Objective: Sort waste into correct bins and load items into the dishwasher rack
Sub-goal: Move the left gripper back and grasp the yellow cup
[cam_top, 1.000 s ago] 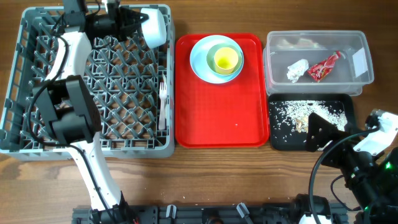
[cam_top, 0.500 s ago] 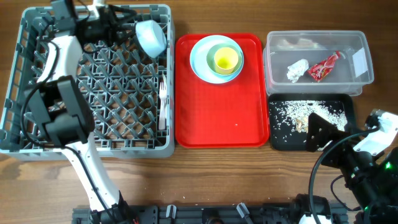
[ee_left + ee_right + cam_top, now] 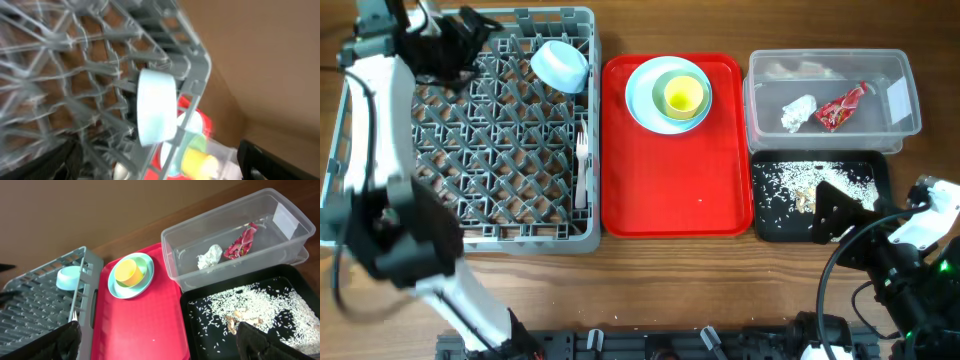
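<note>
I see the pale blue bowl [image 3: 562,63] on its side in the far right corner of the rack [image 3: 520,236]. The left gripper [image 3: 460,45] hangs over the rack's far left corner, its 2 fingers apart and empty. The right gripper [image 3: 838,215], well right of the rack, is spread too.

You've got the flat red tray [image 3: 670,180] lying in the middle of the wooden table [image 3: 670,285], and you can see a plain brown backdrop [image 3: 75,210] rising behind it.
</note>
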